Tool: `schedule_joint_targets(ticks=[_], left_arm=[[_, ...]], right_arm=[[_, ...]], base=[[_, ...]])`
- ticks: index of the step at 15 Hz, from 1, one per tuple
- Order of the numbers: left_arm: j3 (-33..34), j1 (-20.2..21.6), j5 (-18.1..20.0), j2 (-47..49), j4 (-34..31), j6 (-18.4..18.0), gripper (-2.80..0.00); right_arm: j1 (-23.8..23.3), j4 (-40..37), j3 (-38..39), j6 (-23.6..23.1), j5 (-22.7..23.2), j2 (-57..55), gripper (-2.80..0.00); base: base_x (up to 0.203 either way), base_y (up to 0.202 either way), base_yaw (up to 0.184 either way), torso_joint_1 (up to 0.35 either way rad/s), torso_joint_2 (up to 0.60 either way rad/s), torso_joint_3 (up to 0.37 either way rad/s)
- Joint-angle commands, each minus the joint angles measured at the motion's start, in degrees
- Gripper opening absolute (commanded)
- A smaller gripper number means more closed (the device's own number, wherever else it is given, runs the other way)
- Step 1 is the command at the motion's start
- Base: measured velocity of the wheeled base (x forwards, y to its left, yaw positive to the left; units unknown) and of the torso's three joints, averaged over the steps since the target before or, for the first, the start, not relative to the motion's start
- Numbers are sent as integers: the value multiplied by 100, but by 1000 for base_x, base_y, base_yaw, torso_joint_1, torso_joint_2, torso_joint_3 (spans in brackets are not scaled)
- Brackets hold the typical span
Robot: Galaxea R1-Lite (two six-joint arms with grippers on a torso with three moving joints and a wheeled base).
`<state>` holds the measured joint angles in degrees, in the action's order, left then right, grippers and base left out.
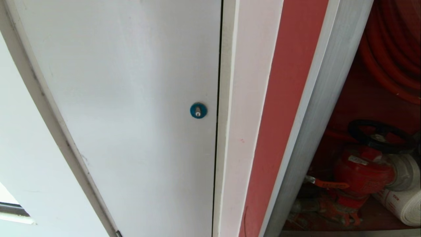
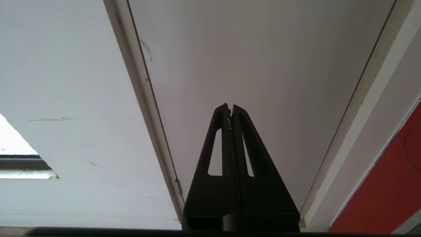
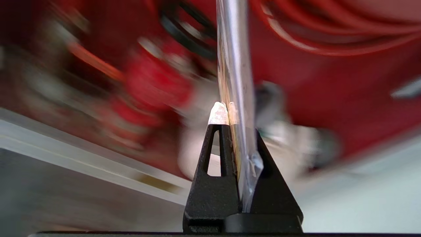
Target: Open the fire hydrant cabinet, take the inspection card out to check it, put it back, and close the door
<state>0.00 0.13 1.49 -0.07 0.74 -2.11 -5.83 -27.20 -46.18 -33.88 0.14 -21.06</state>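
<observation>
Pinching the inspection card, right claw faces the fire hydrant cabinet; left claw pressed together.

The fire hydrant cabinet stands open. Its dark red floor carries the red valve with black handwheel, and the white rolled hose lies just beside the valve.

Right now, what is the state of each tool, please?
Left tool: closed, empty, in front of the white panel.
Right tool: closed on the inspection card, seen edge-on, before the open fire hydrant cabinet.
</observation>
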Motion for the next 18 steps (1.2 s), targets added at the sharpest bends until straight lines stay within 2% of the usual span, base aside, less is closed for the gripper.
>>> schedule_joint_targets(ticks=[1, 4, 7, 10, 13, 15, 18], left_arm=[[64, 4, 1, 7, 5, 0, -280], [62, 4, 1, 7, 5, 0, -280], [62, 13, 1, 7, 5, 0, -280], [62, 4, 1, 7, 5, 0, -280], [62, 4, 1, 7, 5, 0, -280], [62, 9, 1, 7, 5, 0, -280], [64, 4, 1, 7, 5, 0, -280]], right_arm=[[306, -18, 172, 735, 460, 154, -280], [517, 31, 219, 1625, 719, 222, -280], [522, 20, 198, 2735, 1478, 296, -280], [522, -78, 181, 3640, 2417, 273, -280], [533, -353, -5, 4564, 3901, -2, -280], [539, -399, -22, 4720, 4822, -103, -280], [591, -401, -1, 4741, 5743, -326, -280]], base=[[0, 0, 0, 0, 0, 0], [0, 0, 0, 0, 0, 0], [0, 0, 0, 0, 0, 0], [0, 0, 0, 0, 0, 0], [0, 0, 0, 0, 0, 0], [0, 0, 0, 0, 0, 0], [0, 0, 0, 0, 0, 0]])
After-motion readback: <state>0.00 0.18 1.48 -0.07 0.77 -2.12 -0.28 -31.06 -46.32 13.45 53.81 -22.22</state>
